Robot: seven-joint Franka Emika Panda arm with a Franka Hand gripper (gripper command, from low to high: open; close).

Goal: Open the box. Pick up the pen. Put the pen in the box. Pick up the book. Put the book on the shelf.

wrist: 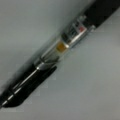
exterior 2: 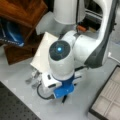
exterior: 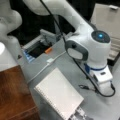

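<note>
Grey table (wrist: 30, 30) under the pen (wrist: 60, 50), filling the wrist view.

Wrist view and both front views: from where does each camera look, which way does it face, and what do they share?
A front view: high, looking down on the grey table; the white arm and pincer show.
A front view: high, from another side, looking down on the arm's wrist and the open compartmented box.
Wrist view: close above the slim black-and-silver pen; no robot part shows.
Shared: both front views show the white spiral-bound notebook and reddish-brown wooden shelf.
</note>
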